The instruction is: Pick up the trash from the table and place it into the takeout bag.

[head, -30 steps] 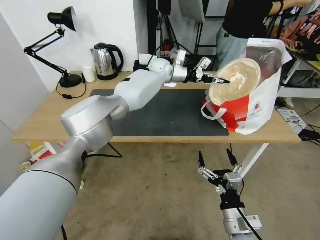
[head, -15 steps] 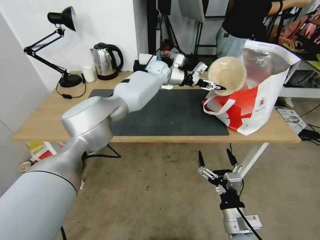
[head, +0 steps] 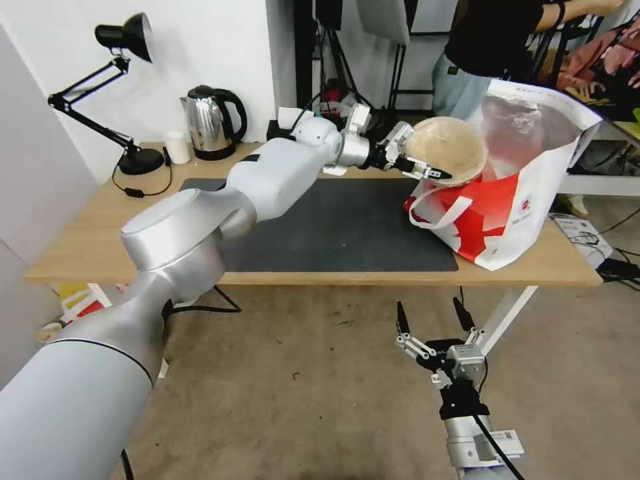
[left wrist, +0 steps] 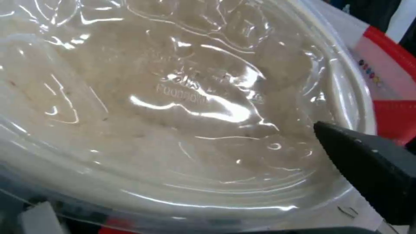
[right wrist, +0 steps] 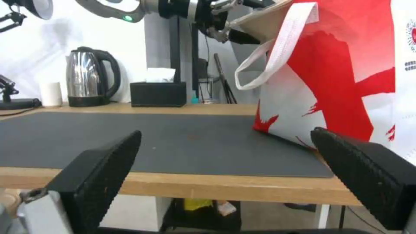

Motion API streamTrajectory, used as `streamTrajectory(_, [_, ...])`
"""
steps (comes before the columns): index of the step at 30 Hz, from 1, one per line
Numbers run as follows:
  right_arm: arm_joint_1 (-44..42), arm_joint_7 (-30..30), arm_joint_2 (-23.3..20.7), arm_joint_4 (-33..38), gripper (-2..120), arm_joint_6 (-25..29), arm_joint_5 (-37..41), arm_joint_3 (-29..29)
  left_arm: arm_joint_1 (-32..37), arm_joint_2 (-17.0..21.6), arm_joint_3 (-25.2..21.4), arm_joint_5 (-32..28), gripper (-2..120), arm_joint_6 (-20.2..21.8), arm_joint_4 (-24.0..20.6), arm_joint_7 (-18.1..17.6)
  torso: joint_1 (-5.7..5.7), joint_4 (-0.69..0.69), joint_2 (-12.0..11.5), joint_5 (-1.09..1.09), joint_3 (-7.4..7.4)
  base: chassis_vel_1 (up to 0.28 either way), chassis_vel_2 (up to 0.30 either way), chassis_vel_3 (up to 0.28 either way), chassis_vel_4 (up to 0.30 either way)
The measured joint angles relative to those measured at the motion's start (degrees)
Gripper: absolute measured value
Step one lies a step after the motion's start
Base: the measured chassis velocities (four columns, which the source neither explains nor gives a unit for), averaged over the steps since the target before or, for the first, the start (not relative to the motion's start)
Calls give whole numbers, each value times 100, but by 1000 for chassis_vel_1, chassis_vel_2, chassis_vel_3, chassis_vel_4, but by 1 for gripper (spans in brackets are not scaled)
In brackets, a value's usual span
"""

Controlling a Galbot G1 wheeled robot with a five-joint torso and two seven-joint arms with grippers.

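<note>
While tipped over the takeout bag mouth | beige paper bowl released by left pincer for dropping in | right pincer spread, parked below worktop

Takeout bag interior hidden behind beige paper bowl; bowl rim cut off in left wrist view; bag logo text illegible.

The left arm is built of glossy white and brushed-silver shells, with a round silver cap at its elbow; its wrist narrows to a silver collar and black linkage; the right gripper has slim black fingers, metal links, a black cable and a white label.
</note>
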Motion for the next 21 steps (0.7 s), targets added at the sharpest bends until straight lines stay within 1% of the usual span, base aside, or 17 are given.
streamTrajectory(2, [0, 0, 0, 0, 100, 0, 0, 0, -6, 0, 30, -1, 100, -46, -10, -31, 0, 0, 0, 0, 0, 0, 0, 0, 0])
streamTrajectory(5, [0, 0, 0, 0, 100, 0, 0, 0, -15, 0, 71, -57, 100, -111, -40, -178, 0, 0, 0, 0, 0, 0, 0, 0, 0])
streamTrajectory(11, [0, 0, 0, 0, 100, 0, 0, 0, -26, -2, 127, -127, 100, -131, -47, -229, 0, 0, 0, 0, 0, 0, 0, 0, 0])
streamTrajectory(13, [0, 0, 0, 0, 100, 0, 0, 0, -26, -2, 155, -204, 95, -135, -52, -296, 0, 0, 0, 0, 0, 0, 0, 0, 0])
streamTrajectory(14, [0, 0, 0, 0, 100, 0, 0, 0, -26, -2, 155, -204, 95, -135, -52, -296, 0, 0, 0, 0, 0, 0, 0, 0, 0])
streamTrajectory(16, [0, 0, 0, 0, 100, 0, 0, 0, -25, -1, 176, -256, 84, -135, -52, -329, 0, 0, 0, 0, 0, 0, 0, 0, 0])
streamTrajectory(18, [0, 0, 0, 0, 100, 0, 0, 0, -25, -2, 179, -261, 82, -136, -53, -335, 0, 0, 0, 0, 0, 0, 0, 0, 0])
streamTrajectory(20, [0, 0, 0, 0, 100, 0, 0, 0, -25, -1, 182, -270, 70, -141, -55, -360, 0, 0, 0, 0, 0, 0, 0, 0, 0])
streamTrajectory(21, [0, 0, 0, 0, 100, 0, 0, 0, -25, -1, 184, -270, 67, -145, -58, -366, 0, 0, 0, 0, 0, 0, 0, 0, 0])
